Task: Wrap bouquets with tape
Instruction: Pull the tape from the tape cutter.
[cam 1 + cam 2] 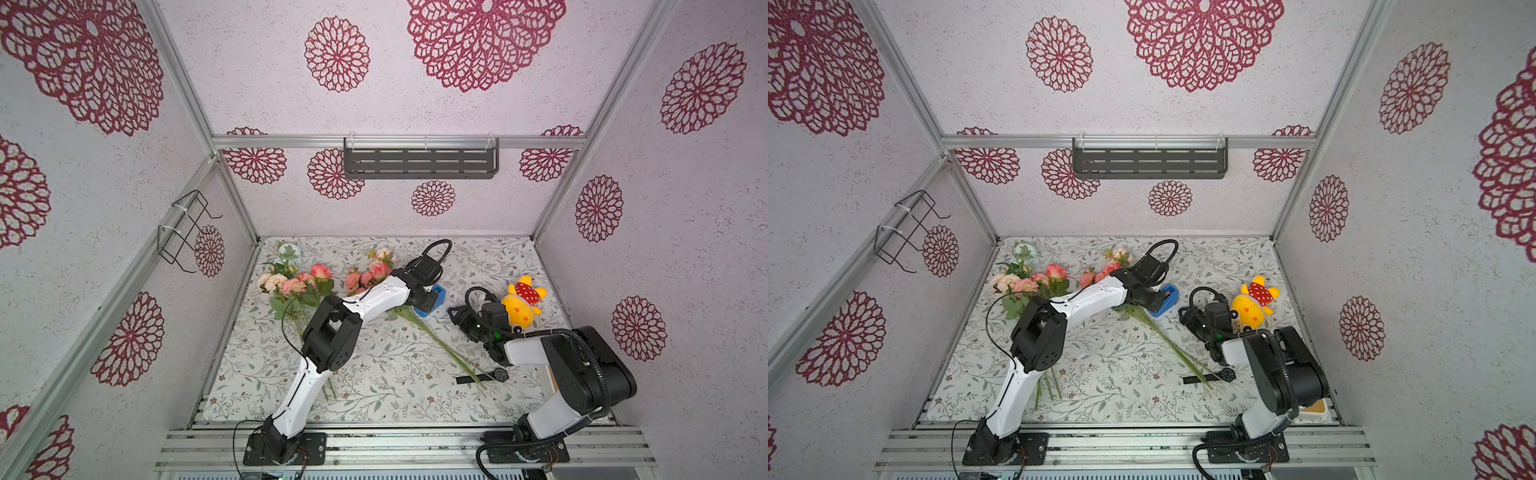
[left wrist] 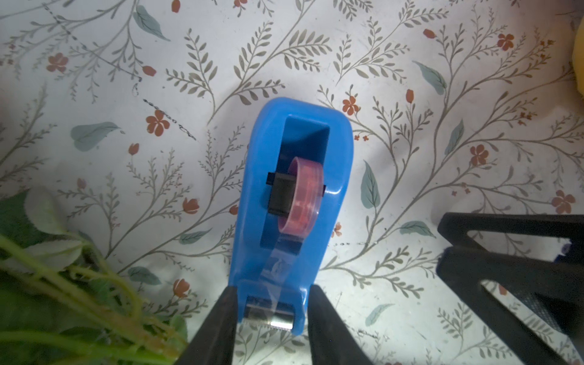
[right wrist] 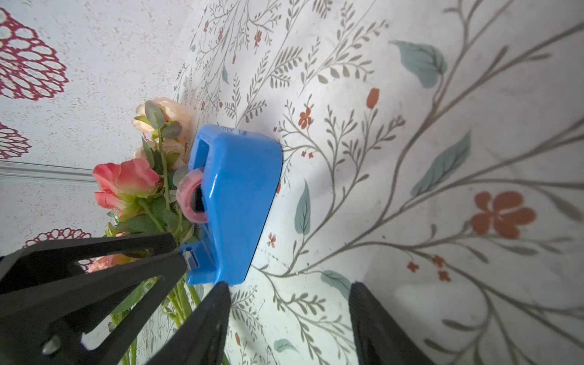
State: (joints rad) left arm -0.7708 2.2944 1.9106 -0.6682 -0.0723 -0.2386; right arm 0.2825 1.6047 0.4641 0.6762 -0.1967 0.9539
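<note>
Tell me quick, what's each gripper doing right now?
Left gripper: jaws straddle the tape dispenser; clamped or not, cannot tell.
Right gripper: open, empty.

Twin arms, left arm [image 1: 376,297] and right arm [image 1: 525,353], white link shells, black joint housings, black corrugated cable loops [image 1: 440,241] at wrists, black screwed base plates [image 1: 316,446], black tapered fingers [image 2: 218,325].
</note>
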